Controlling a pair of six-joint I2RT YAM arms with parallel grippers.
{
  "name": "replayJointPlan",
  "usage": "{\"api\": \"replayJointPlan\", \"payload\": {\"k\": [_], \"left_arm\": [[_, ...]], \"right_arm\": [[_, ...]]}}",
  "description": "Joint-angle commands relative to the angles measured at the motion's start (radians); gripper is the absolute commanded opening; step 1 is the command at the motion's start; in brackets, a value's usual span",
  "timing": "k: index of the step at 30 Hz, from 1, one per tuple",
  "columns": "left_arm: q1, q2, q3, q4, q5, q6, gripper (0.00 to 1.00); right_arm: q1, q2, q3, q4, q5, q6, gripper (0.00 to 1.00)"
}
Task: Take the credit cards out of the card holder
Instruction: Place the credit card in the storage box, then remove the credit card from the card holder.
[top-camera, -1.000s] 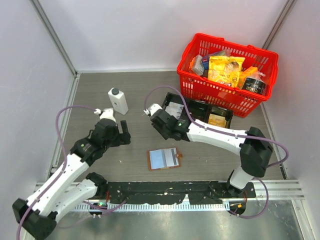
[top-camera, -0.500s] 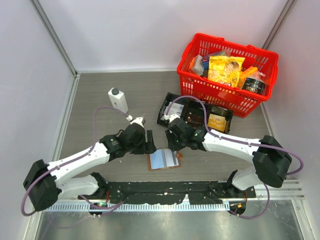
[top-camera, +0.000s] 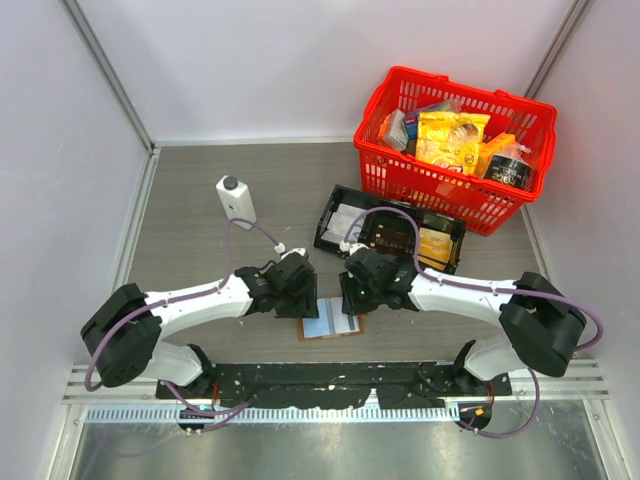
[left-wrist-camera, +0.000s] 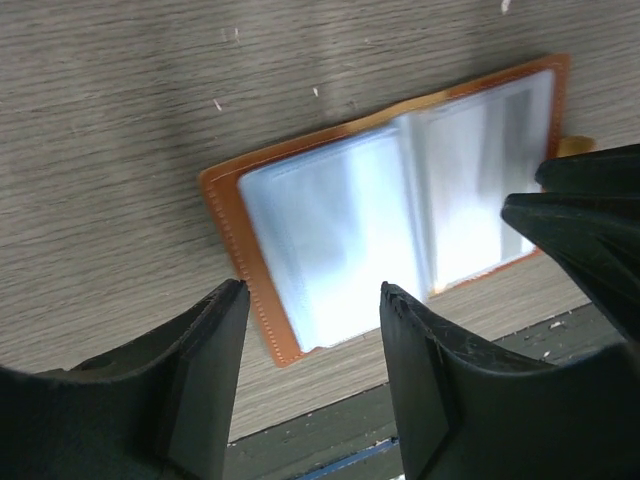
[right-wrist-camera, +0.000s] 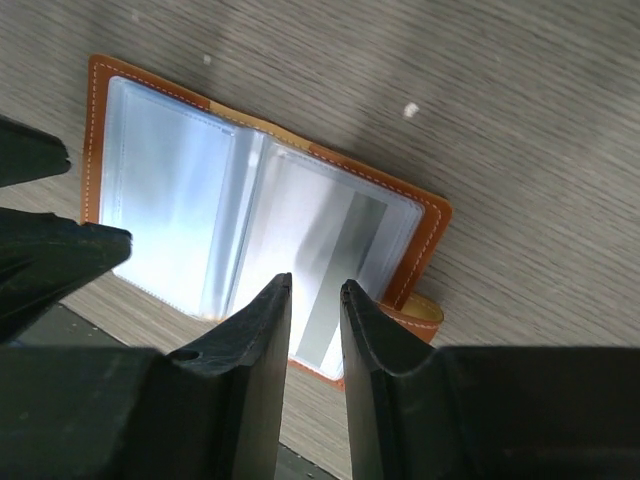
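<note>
Holder lies open on the tabletop under both tools, left tool half-open, right tool narrowly parted, both empty; unpinned, it may slide or lift if a card drags in its sleeve.

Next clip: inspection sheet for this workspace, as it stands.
Surface: grey wood-grain table.
Job's things: brown card holder open flat between the tools; credit cards: none seen outside it, pockets glare.
Clutter: red basket of packets, black tray, white bottle, all farther back.
Tools: left tool open over the holder's left side; right tool narrowly open over its right pocket; neither grips.
Cables: left purple cable loops free; right purple cable loops over the tray.
Surroundings: pale walls.
</note>
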Motion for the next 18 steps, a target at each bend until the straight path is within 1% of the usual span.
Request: {"api": "replayJointPlan", "payload": {"k": [1, 5, 11, 14, 16, 18], "left_arm": [[-0.004, 0.039, 0.014, 0.007, -0.003, -0.039, 0.57], [-0.004, 0.064, 0.007, -0.019, -0.02, -0.051, 0.54], [-0.007, 0.062, -0.001, -0.028, -0.036, -0.068, 0.51], [-0.024, 0.03, 0.027, -0.041, -0.045, -0.074, 0.51], [-0.039, 0.007, 0.063, -0.05, -0.054, -0.072, 0.54], [-0.051, -0.005, 0.1, -0.044, -0.054, -0.071, 0.55]], "right_arm": [[-0.022, -0.05, -0.032, -0.018, 0.024, 0.024, 0.31], [-0.045, -0.077, -0.06, -0.024, 0.023, 0.028, 0.34], [-0.047, -0.116, -0.058, -0.03, 0.013, 0.032, 0.35], [-0.048, -0.154, -0.05, -0.05, 0.023, 0.032, 0.35], [-0.047, -0.166, -0.044, -0.07, 0.024, 0.026, 0.35], [-0.048, -0.174, -0.04, -0.076, 0.024, 0.023, 0.35]]}}
